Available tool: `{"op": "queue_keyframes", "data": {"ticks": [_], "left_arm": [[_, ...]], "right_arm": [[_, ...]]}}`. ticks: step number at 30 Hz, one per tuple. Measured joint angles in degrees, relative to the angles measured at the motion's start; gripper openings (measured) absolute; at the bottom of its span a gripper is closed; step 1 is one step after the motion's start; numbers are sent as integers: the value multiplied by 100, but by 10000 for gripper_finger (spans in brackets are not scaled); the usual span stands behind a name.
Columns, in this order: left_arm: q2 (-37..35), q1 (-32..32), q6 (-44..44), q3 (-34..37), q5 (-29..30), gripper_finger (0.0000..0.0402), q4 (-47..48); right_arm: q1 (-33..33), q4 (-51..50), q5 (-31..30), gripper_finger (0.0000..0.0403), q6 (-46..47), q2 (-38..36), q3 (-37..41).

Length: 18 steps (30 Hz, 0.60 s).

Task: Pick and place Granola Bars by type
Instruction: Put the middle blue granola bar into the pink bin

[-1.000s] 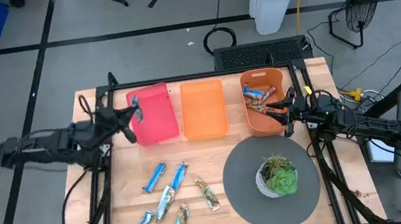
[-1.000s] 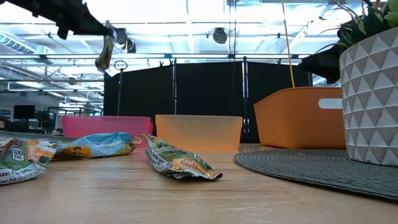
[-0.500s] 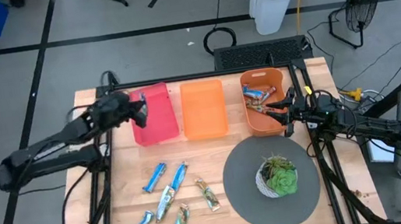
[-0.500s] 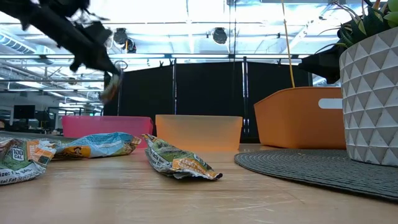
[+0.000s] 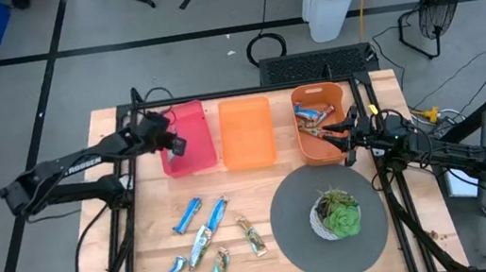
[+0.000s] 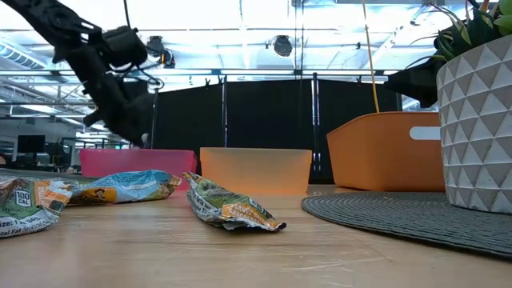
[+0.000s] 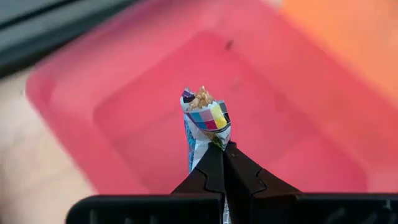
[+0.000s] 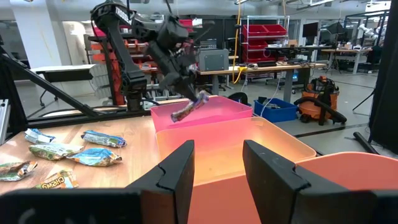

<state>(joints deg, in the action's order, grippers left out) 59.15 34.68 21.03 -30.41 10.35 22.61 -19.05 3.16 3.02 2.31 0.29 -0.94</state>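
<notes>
My left gripper [image 5: 175,145] is over the pink bin [image 5: 190,153], shut on a granola bar [image 7: 204,121] with a blue and multicoloured wrapper. The bar also shows in the right wrist view [image 8: 189,106], just above the bin. Several more bars [image 5: 203,242] lie flat on the wooden table near its front. Others lie in the dark orange bin [image 5: 310,150]. My right gripper [image 8: 217,168] is open and empty at that bin's near right corner [image 5: 346,136]. My left gripper pinches one end of the bar [image 7: 214,144] between its two shut fingers. The fingers slant down from the table's left. The bar sticks out past the fingertips and hangs slanting over the inside of the pink bin [image 7: 298,143]. Whether it touches the bin's floor I cannot tell.
A light orange bin [image 5: 247,133] stands between the pink and the dark orange bins. A potted plant [image 5: 338,213] stands on a round grey mat [image 5: 295,234] at the front right. Granola bars lie at the front left.
My left gripper has come down from high above the table's left side and a little toward the right, over the pink bin. It has stayed shut on the bar, which now hangs just at the bin's rim height.
</notes>
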Motion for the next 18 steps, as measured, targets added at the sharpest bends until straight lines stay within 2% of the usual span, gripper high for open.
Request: {"op": "queue_keyframes", "data": {"ticks": [8, 18], "left_arm": [[88, 9, 354, 0, 268, 0, 996], [86, 9, 399, 0, 272, 4, 1068]], "right_arm": [[2, 0, 1, 128, -1, -1, -1], [2, 0, 1, 128, -1, 0, 0]]}}
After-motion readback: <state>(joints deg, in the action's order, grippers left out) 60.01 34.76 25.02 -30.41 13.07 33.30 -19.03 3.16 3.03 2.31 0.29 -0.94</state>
